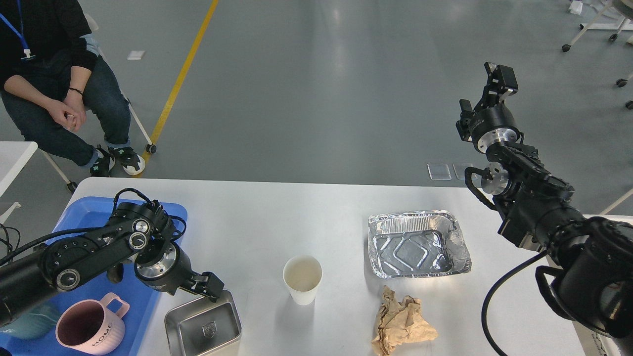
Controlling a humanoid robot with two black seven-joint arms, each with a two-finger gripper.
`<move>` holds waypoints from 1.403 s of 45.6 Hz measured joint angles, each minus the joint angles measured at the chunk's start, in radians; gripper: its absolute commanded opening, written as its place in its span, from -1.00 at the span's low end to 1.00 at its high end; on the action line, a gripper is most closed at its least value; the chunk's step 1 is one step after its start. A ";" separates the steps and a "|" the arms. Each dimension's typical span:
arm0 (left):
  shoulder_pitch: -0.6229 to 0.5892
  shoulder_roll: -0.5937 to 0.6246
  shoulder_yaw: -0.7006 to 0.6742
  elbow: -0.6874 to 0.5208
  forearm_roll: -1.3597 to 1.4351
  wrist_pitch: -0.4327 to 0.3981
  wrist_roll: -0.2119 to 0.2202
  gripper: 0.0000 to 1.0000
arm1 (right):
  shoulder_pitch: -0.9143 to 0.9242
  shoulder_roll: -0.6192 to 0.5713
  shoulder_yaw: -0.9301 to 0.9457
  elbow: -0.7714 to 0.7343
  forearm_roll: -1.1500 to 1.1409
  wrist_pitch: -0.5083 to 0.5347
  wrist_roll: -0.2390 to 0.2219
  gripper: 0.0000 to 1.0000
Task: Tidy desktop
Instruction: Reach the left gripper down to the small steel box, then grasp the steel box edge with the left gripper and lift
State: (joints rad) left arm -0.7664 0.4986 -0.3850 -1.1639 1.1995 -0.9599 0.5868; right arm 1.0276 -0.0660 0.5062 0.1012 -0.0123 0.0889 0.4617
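Left gripper (210,289) low at far rim of square stainless-steel container (203,326) near white desktop's (277,217) front-left edge, probably gripping to shift it toward blue plastic tray (143,296); jaw state unreadable, dark and end-on. Right gripper (497,79) parked high off far-right corner, fingers apart, empty. Pink mug (91,329), container, crumpled brown paper (400,324) cropped at frame bottom.

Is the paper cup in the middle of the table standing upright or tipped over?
Upright. The paper cup stands on the table with its round open mouth facing up, and its inside looks empty.
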 measured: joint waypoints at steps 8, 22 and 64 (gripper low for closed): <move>0.001 -0.003 0.003 0.005 0.003 0.000 0.003 0.14 | -0.001 0.000 0.000 0.000 0.000 0.000 0.000 1.00; 0.001 -0.005 0.026 0.024 0.003 0.000 0.037 -0.32 | -0.003 0.000 0.000 0.000 0.000 0.000 0.001 1.00; 0.002 -0.003 0.029 0.060 0.003 0.000 0.052 -0.96 | -0.007 0.002 0.000 0.000 0.000 0.000 0.001 1.00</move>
State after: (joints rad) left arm -0.7641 0.4958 -0.3561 -1.1042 1.2024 -0.9601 0.6390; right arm 1.0203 -0.0644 0.5063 0.1007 -0.0123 0.0889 0.4629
